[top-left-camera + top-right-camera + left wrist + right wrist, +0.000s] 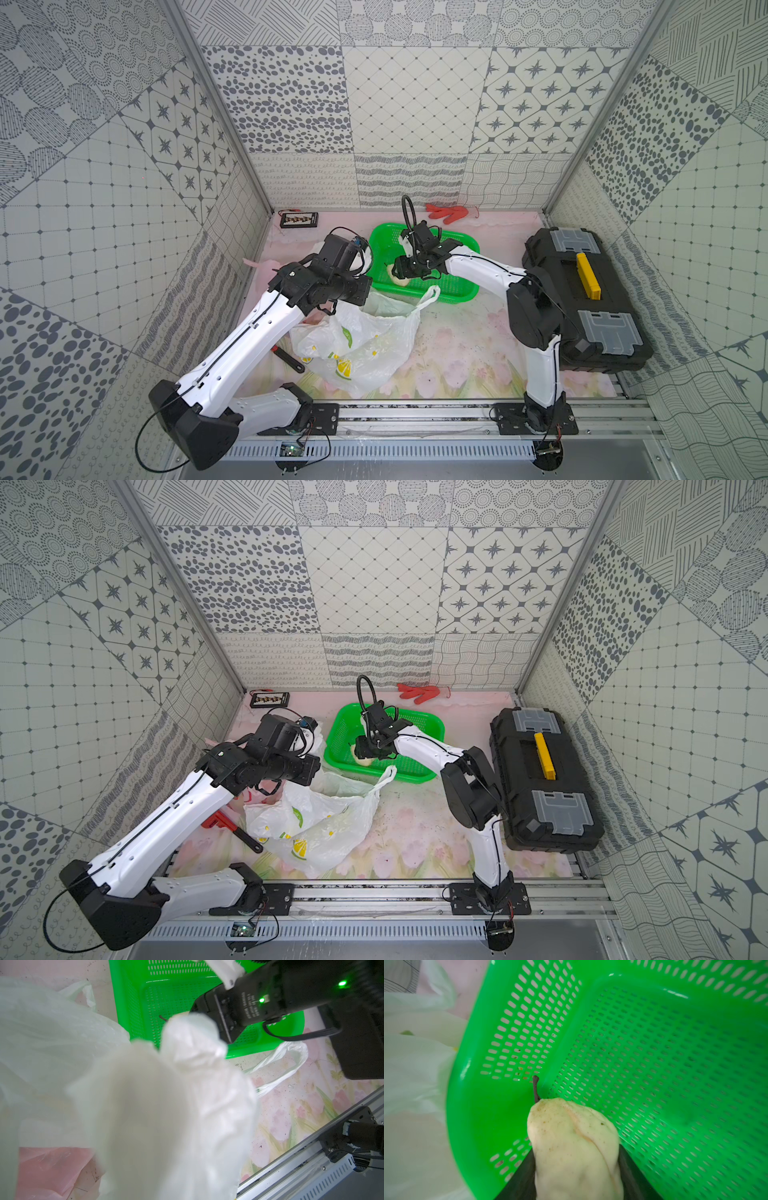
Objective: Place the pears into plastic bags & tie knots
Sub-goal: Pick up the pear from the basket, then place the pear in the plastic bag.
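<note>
A pale cream, bumpy pear [571,1142] with a dark stem lies in the near left corner of the green perforated basket [477,1105]. My right gripper [576,1157] is shut on it, a black finger pressed against each side. Both top views show that gripper [397,272] down in the basket over the pear [362,759]. The white lemon-print plastic bag [357,340] lies in front of the basket, its mouth pulled up towards my left gripper [362,266]. In the left wrist view bunched white plastic [166,1115] hides the jaws. A pink bag [52,1167] lies under it.
A black toolbox with a yellow handle [582,299] stands on the right. A red and black wrench [291,359] lies beside the bag under my left arm. A red glove [449,212] and a small black frame [299,219] lie at the back wall.
</note>
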Robot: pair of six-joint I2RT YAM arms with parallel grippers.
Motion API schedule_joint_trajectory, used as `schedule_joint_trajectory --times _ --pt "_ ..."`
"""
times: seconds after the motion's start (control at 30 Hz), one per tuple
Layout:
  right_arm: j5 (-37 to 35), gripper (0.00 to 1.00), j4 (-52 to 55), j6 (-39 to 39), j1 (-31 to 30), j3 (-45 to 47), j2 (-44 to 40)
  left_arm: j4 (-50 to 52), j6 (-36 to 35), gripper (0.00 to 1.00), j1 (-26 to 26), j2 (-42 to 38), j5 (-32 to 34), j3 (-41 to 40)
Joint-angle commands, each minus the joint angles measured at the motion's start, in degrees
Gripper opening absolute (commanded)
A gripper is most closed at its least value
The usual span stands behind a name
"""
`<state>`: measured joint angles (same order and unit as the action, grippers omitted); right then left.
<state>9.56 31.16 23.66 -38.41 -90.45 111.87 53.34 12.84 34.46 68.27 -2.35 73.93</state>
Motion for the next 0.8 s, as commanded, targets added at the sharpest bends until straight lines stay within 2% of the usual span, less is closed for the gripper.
schedule_joint_trajectory --times 0.0,0.2,0.37,0.5,0.63,0.77 --pt "3.3 0.38 -4.05 0.92 -0.34 4.75 -9.76 -0.57 -1.36 0.0 0.08 1.65 0.5 2.29" --pt "9.16 0.37 -4.89 4.06 -2.24 17.01 -26.08 -0.16 -2.2 0.0 0.08 6.02 2.83 7.62" --pt "15.41 0.37 -8.53 5.32 -7.2 22.75 -31.35 -1.09 -2.12 0.0 0.06 9.34 1.73 11.31" --pt "17.81 0.4 -9.8 2.68 -10.97 20.22 -24.73 -1.79 -1.37 0.0 0.3 10.58 -0.6 12.56" --pt "14.92 0.44 -10.16 3.24 -11.68 11.6 -15.06 -2.21 -1.41 0.0 0.87 10.05 -1.97 12.64" --pt "12.56 0.49 -11.64 6.5 -12.52 6.62 -10.12 -2.29 -1.24 0.0 1.01 9.1 -2.26 11.88"
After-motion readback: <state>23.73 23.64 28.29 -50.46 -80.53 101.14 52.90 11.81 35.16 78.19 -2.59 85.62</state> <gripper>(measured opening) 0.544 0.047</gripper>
